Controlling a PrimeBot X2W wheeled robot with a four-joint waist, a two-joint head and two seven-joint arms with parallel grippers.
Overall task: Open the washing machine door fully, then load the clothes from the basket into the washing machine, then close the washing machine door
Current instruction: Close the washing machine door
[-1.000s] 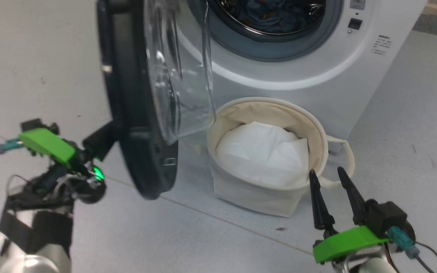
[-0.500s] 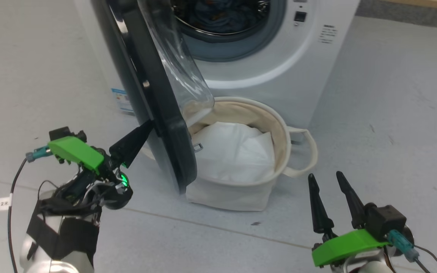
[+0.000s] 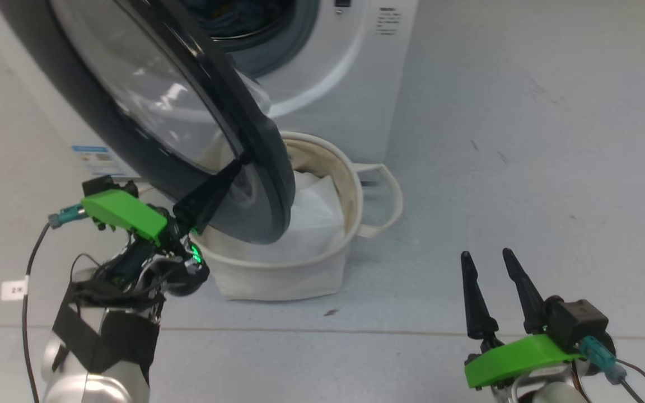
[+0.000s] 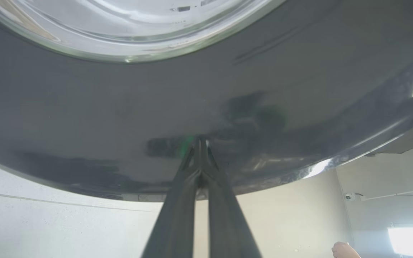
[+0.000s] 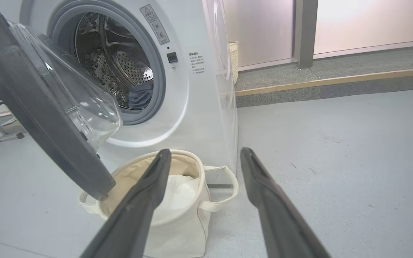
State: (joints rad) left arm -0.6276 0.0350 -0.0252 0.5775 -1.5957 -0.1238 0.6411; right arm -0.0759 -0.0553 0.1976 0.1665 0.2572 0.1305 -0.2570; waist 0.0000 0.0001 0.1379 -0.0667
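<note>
Door (image 3: 269, 168) has swung further shut over the last second. Left fingers (image 3: 210, 194) clenched, pushing its black rim. Right fingers (image 3: 473, 302) released, lower right. Clothes (image 5: 140, 96) in drum, closing step underway.

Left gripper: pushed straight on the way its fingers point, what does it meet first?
The washing machine door. The left gripper, shut, points at the door's glossy black rim, and its tips seem to touch it.

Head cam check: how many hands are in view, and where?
2. The left hand is at lower left, shut, tips against the washing machine door. The right hand is at lower right, open and empty, apart from the basket.
</note>
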